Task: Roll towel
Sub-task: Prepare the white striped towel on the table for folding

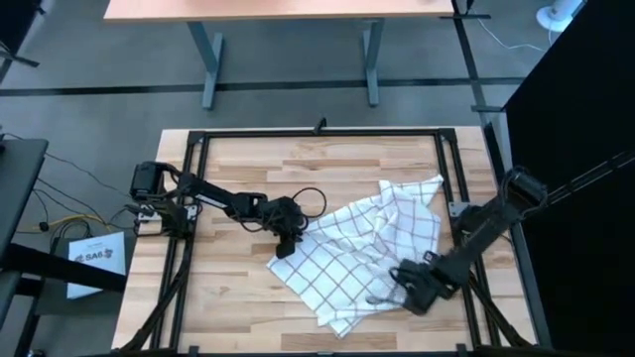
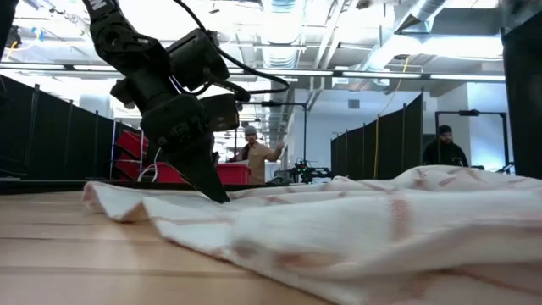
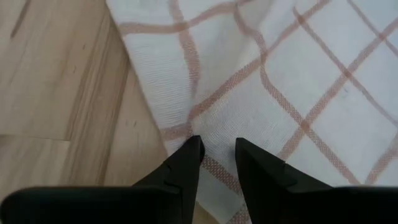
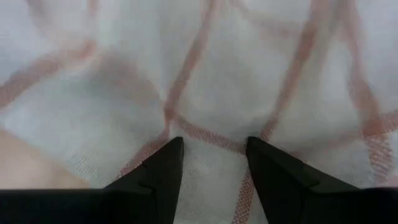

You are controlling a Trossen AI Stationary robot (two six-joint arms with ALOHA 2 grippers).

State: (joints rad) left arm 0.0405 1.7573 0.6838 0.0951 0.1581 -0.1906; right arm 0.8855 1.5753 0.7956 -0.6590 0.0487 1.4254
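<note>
The towel (image 1: pixel 362 248) lies spread but rumpled on the right half of the counter (image 1: pixel 223 297), turned diamond-wise, its long axis running from the far right edge toward the near middle. The left jaws (image 1: pixel 286 244) sit at its left corner, the cloth stretching away to the right; they are parted a little, tips down over the hem (image 3: pixel 186 134), nothing pinched yet as far as I can judge. The right jaws (image 1: pixel 415 291) are parted too, pressing down near the near-right corner. Each arm is nearest its own corner. The cloth is thin, white, checked with reddish-brown lines, bunched into folds toward the far right.
</note>
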